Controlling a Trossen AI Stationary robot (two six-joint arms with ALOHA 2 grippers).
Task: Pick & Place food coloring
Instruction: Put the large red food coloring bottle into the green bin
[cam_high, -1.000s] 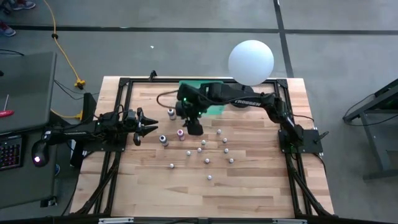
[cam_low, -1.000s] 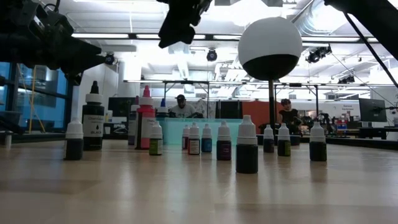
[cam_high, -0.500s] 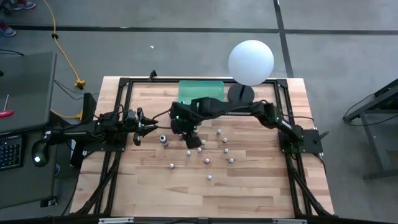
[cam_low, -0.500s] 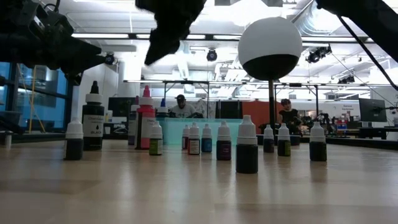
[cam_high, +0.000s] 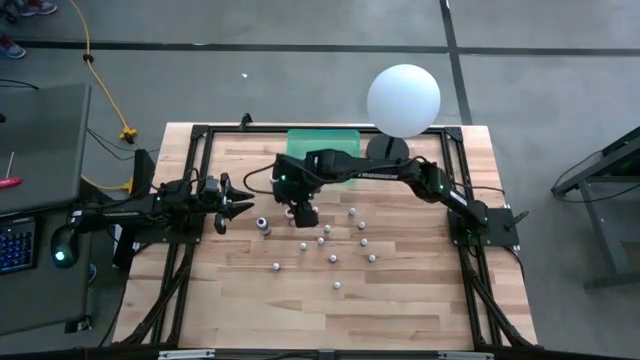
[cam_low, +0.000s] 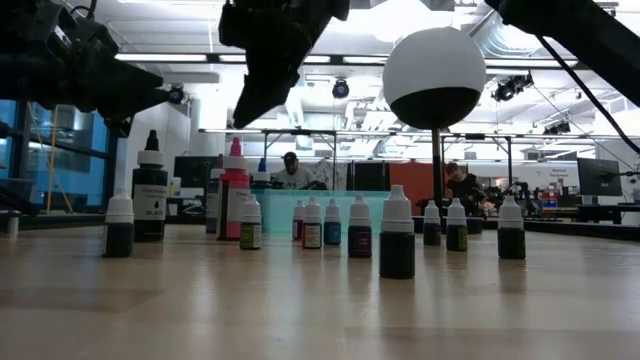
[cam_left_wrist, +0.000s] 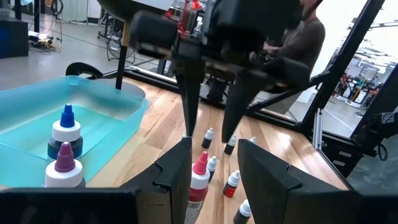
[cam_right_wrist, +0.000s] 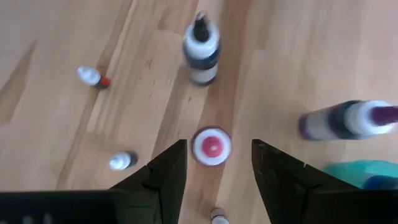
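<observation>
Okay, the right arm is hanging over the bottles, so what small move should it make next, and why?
Probably straight down. The right end effector is open, and in its wrist view the red-capped bottle sits centred between its fingers, still below them. Lowering until the fingers flank the cap, then closing, looks sensible. The left end effector waits open at the table's left side.

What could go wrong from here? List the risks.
The right gripper hangs open over the red-capped bottle; an off-centre descent could let a finger clip the cap and topple it. A small bottle close beside it might get knocked. The left gripper waits open at the table's left.
</observation>
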